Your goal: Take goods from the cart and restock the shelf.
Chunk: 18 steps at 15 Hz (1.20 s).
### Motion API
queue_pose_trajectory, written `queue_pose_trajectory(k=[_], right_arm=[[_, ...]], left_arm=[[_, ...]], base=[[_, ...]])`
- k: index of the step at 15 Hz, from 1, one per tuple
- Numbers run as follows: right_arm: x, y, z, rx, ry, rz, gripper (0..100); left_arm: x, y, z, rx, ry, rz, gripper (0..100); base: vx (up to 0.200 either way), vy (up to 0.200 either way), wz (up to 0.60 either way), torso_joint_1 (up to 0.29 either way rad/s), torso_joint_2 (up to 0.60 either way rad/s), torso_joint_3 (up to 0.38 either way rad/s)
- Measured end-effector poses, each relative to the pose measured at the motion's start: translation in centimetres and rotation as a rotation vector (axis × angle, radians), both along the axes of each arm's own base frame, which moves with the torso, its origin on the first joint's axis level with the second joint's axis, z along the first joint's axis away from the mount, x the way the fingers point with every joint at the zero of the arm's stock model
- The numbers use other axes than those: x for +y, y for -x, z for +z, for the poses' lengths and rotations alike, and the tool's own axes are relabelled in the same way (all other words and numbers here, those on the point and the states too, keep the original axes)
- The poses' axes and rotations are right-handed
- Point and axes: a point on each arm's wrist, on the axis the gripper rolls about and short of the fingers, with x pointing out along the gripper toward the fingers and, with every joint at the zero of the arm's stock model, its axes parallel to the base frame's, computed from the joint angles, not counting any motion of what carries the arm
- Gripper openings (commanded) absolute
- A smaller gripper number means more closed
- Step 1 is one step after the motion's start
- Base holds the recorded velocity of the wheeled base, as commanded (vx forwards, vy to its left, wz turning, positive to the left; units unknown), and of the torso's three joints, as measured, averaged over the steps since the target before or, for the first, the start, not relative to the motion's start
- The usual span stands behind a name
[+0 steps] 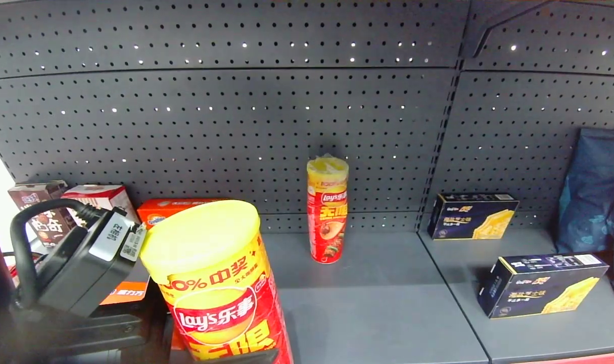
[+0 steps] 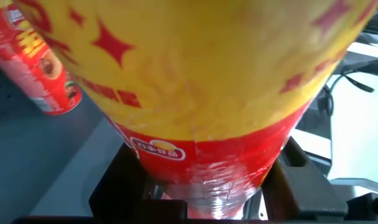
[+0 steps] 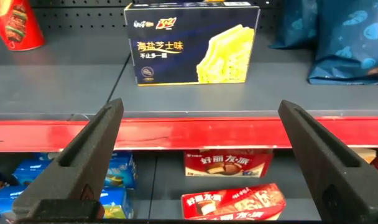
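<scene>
The left end effector (image 2: 207,193) is clamped on a lidded chip can (image 1: 216,283), held before the shelf (image 1: 377,303). A second can (image 1: 327,210) stands upright farther back. The right end effector (image 3: 200,118) has its fingers apart, facing a closed dark box (image 3: 190,43).

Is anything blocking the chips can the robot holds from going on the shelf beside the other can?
Nothing visible does: bare shelf lies between the held can and the standing can.

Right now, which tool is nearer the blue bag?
Right. The right tool sits open before the shelf edge near the blue bag; the left tool grips a chip can far left.
</scene>
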Motion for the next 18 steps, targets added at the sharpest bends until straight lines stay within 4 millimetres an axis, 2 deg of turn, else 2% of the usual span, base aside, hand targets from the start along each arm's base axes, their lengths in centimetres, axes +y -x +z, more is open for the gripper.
queue_pose_trajectory(k=[14,15,16,18], right_arm=[[0.1,0.0,0.1,-0.004,0.009,0.029,100],[0.1,0.1,0.6,-0.012,0.002,0.029,100],[0.1,0.2,2.2,-0.049,-0.009,0.032,100],[0.1,0.4,7.3,-0.087,-0.010,0.048,100]], left_arm=[[0.2,0.1,-0.5,0.018,-0.012,0.010,0],[0.3,0.0,-0.7,0.021,-0.014,0.015,0],[0.4,0.0,-0.7,0.023,-0.015,0.018,0],[0.4,0.1,-1.0,0.027,-0.018,0.017,0]], base=[[0.000,0.000,0.00,0.000,0.00,0.000],[0.000,0.000,0.00,0.000,0.00,0.000],[0.000,0.000,0.00,0.000,0.00,0.000],[0.000,0.000,0.00,0.000,0.00,0.000]])
